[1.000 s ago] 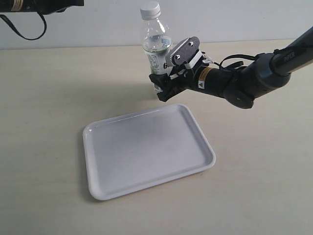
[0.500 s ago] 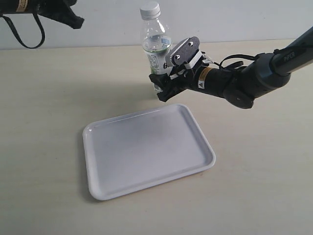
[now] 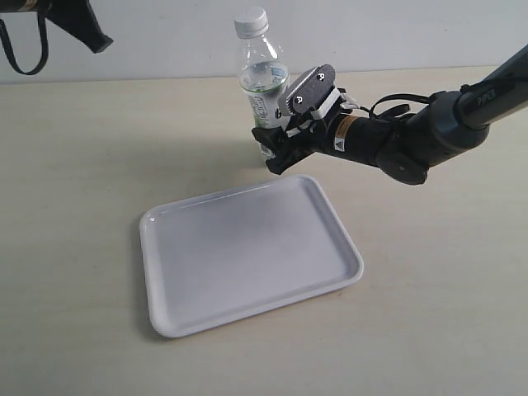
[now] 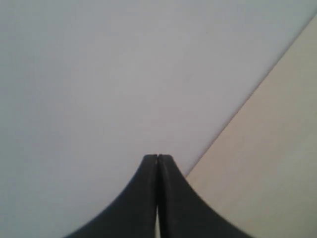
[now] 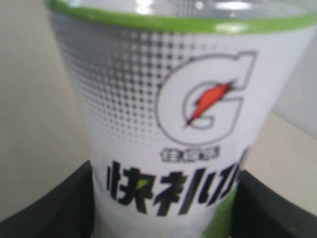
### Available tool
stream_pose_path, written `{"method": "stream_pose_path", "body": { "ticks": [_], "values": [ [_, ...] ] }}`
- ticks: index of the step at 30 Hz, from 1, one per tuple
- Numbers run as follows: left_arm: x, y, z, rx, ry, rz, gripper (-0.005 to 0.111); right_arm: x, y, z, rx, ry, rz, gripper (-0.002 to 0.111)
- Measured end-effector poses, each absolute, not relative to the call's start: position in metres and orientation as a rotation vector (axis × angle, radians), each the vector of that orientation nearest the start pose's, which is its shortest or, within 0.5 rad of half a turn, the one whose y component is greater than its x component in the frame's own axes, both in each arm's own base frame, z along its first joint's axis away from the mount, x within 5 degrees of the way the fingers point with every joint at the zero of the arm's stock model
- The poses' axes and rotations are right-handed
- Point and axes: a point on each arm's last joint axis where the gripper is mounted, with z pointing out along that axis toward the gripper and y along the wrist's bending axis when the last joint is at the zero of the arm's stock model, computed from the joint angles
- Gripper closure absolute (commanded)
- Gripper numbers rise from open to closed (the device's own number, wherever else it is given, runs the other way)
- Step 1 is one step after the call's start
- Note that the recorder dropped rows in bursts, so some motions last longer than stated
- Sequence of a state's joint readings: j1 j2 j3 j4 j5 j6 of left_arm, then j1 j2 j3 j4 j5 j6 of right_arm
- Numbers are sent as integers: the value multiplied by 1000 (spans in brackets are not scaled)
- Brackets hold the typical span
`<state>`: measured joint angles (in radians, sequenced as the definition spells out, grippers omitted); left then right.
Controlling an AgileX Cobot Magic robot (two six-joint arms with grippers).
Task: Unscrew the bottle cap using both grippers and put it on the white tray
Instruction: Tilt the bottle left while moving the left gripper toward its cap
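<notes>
Beyond the white tray (image 3: 247,256), capped bottle (image 3: 263,73)

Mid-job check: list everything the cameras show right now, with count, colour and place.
bottle: one, clear with white-and-green label, upright beyond the tray's far edge
bottle cap: one, white, on the bottle's neck
white tray: one, glossy white, flat on the table, nothing in it
table: one, beige
wall: one, pale grey, behind the table
right gripper: one, black with grey plate, shut on the bottle's lower part
left gripper: one, black, shut, empty, raised at far left
</notes>
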<state>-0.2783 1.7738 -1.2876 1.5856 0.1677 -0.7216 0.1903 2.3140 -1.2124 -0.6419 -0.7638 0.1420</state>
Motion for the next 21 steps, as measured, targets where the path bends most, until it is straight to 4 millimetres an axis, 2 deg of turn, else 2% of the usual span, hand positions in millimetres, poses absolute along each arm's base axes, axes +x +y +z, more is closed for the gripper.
{"method": "stream_pose_path", "body": {
  "ticks": [3, 5, 8, 9, 12, 15, 21],
  "values": [
    [405, -90, 279, 1017, 1772, 692, 107, 433, 122, 74, -779, 1742, 302, 108],
    [403, -87, 276, 1096, 1802, 757, 107, 433, 122, 74, -779, 1742, 302, 108],
    [397, -86, 265, 1207, 1898, 719, 107, 433, 122, 74, -779, 1742, 302, 108],
    [394, -88, 261, 1299, 1908, 705, 107, 433, 122, 74, -779, 1742, 302, 108],
    [387, -97, 254, 1395, 1978, 521, 107, 433, 122, 74, -781, 1742, 300, 108],
    [383, -111, 260, 1458, 1978, 290, 107, 433, 122, 74, -795, 1734, 289, 108],
    [374, -147, 306, 1440, 1866, -242, 107, 433, 122, 75, -843, 1697, 258, 108]
  ]
}}
